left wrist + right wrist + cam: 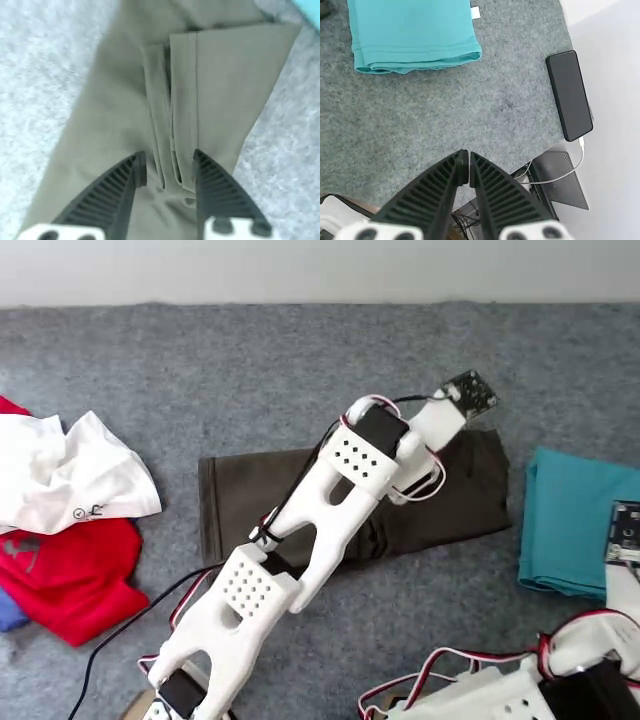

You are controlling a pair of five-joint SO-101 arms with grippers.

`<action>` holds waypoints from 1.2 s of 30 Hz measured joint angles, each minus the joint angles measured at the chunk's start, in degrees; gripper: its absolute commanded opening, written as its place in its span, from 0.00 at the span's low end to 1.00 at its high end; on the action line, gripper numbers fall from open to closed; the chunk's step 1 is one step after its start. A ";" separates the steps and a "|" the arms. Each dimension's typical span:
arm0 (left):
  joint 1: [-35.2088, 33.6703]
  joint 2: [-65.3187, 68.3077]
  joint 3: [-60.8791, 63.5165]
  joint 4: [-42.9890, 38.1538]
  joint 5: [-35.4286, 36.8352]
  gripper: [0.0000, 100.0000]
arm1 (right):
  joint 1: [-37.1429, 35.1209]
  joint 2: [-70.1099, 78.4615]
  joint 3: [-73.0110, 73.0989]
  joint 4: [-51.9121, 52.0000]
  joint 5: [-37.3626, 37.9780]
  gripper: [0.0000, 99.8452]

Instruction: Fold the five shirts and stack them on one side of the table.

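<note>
Left pincer (168, 159) released, straddling a fold ridge at the olive shirt's (220, 85) right end; shirt's long axis runs left-right. Right pincer (469, 162) clenched empty, farther off.

Shirt pile (70, 500) left; half-folded shirt (235, 492) centre under left end effector (168, 156); folded shirt (570, 520) right.

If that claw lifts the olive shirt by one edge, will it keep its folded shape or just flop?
Probably flop: the olive shirt lies limp, with soft folds bunched between the open fingers of the left gripper. It looks thin, so it is likely light. The grey felt-like cover might drag on it when pushed, wrinkling it.
</note>
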State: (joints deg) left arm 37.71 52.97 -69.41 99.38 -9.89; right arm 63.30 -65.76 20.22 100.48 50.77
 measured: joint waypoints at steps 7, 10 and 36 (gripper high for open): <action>-7.38 -10.20 12.84 0.00 5.01 0.20 | 0.00 0.00 0.00 0.00 0.00 0.01; -13.45 -16.26 22.95 0.00 8.18 0.21 | 0.00 0.00 0.00 0.00 0.00 0.01; -46.15 -35.52 77.45 -18.90 12.22 0.21 | 0.00 0.00 0.00 0.09 0.00 0.01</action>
State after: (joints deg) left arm -8.44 17.45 8.04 80.48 2.33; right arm 63.30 -65.76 20.22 100.57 50.77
